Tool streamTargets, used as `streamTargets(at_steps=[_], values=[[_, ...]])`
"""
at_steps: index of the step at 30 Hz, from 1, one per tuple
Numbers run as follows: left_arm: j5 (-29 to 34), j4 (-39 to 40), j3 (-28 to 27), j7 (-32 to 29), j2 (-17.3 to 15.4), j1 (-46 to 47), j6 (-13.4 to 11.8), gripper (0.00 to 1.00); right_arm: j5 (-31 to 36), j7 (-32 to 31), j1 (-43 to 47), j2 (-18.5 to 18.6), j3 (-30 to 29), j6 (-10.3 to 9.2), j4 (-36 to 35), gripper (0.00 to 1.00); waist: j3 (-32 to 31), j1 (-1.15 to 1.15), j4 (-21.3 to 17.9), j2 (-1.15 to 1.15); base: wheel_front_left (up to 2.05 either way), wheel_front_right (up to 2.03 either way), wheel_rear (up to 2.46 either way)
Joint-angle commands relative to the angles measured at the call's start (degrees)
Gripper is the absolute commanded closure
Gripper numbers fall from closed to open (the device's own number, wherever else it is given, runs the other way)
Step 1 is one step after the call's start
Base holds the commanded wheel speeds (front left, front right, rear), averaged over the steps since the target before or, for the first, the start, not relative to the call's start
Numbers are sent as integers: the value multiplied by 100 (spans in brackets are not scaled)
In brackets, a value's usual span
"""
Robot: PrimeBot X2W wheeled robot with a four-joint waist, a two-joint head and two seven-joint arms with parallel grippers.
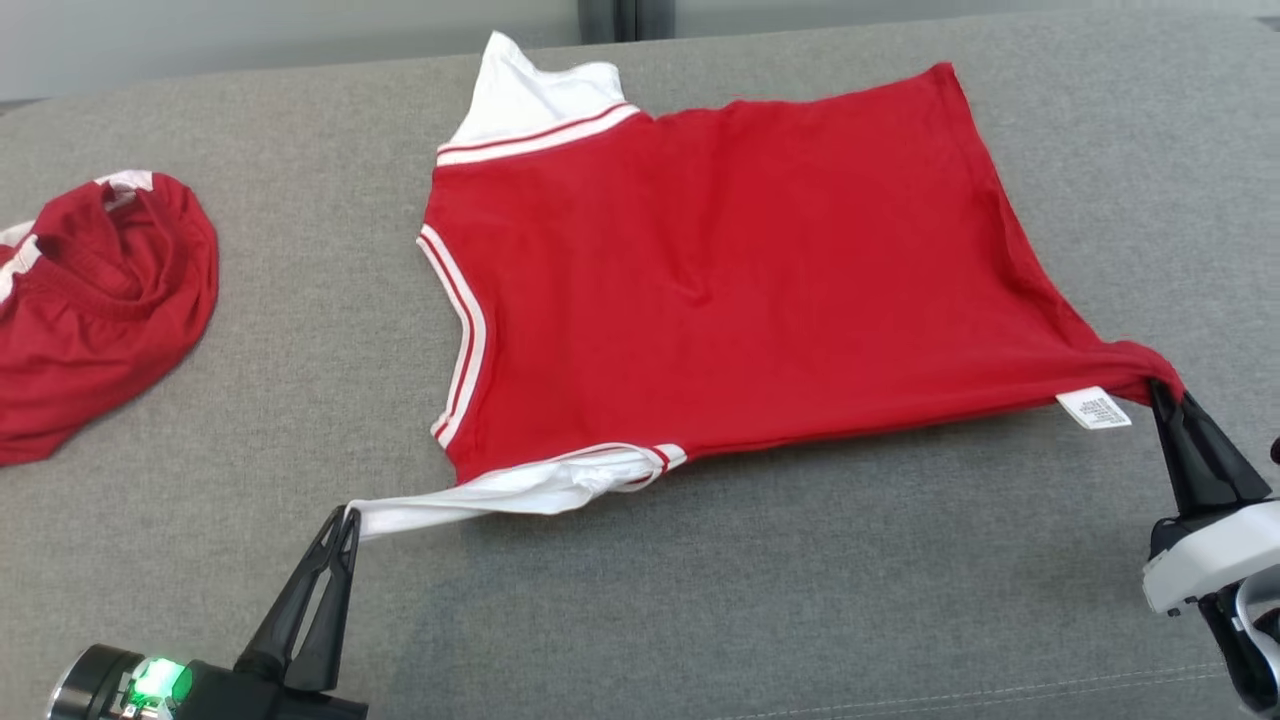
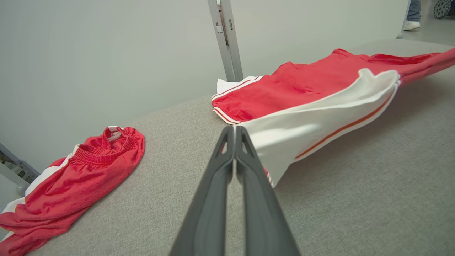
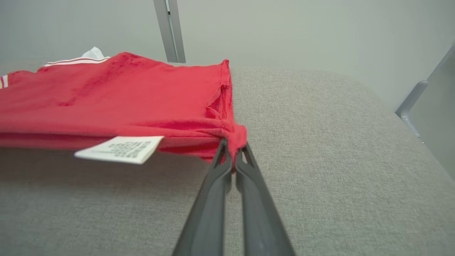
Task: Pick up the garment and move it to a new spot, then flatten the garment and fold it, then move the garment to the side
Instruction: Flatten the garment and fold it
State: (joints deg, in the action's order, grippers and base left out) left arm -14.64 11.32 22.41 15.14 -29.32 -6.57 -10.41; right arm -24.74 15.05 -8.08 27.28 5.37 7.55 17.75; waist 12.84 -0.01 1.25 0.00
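Between left claw (image 1: 347,512) and right claw (image 1: 1160,385), each clenched on its near edge, the garment (image 1: 720,270) lies stretched.

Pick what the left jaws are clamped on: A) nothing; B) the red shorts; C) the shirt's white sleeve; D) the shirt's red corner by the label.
C: the left gripper, jaws shut, pinches the tip of the white sleeve of the red shirt, which is drawn taut.
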Motion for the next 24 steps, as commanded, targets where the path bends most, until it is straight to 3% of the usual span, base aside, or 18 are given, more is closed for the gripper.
streamTargets(at_steps=[1, 9, 16, 24], values=[[-63, -51, -60, -1, -55, -82, 26, 100, -58, 17, 71, 0, 8, -12, -26, 100, -193, 1, -145, 0, 0, 0, 0], [-48, -579, 142, -348, -86, 806, 459, 100, -255, -95, -315, 138, 397, -12, 298, 100, 26, 1, -97, 0, 0, 0, 0], [69, -1383, 450, -664, 94, 2088, 947, 100, -506, -504, -1143, 345, 798, -11, 673, 100, 466, 1, 42, 0, 0, 0, 0], [427, -2144, 641, -413, 265, 3247, 1167, 100, -586, -783, -2137, 512, 1163, -11, 1114, 100, 900, 1, 183, 0, 0, 0, 0]])
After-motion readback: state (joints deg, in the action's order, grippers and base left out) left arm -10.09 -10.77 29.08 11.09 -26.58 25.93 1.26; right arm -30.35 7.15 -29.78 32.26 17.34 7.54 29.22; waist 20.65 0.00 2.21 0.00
